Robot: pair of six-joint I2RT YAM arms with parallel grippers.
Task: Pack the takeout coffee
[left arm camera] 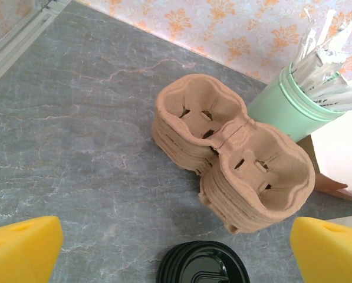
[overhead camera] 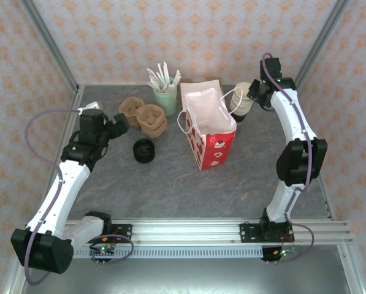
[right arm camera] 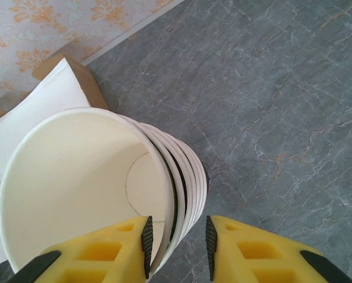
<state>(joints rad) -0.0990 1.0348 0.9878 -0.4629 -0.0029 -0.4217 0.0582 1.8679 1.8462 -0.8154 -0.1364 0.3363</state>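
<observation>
A lidded dark-green coffee cup is out of view. A stack of lidless cups (overhead camera: 240, 101) with cream insides (right arm camera: 75, 183) stands at the back right, beside the red-and-white bag (overhead camera: 208, 131). My right gripper (right arm camera: 177, 244) is closing and straddles the stack's rims, with one finger (right arm camera: 105, 253) inside the top cup and the other outside. A short stack of black lids (overhead camera: 143, 150) lies left of the bag. My left gripper (overhead camera: 115, 125) hangs wide open above those lids (left arm camera: 203, 266), its yellow fingertips (left arm camera: 22, 247) far apart.
A stack of brown pulp cup carriers (overhead camera: 144, 116) (left arm camera: 234, 153) sits at the back left. Behind it is a pale mint cup of white sticks (overhead camera: 165, 98) (left arm camera: 282, 109). White napkins on a brown box (overhead camera: 198, 86) (right arm camera: 40, 112) lie behind the bag.
</observation>
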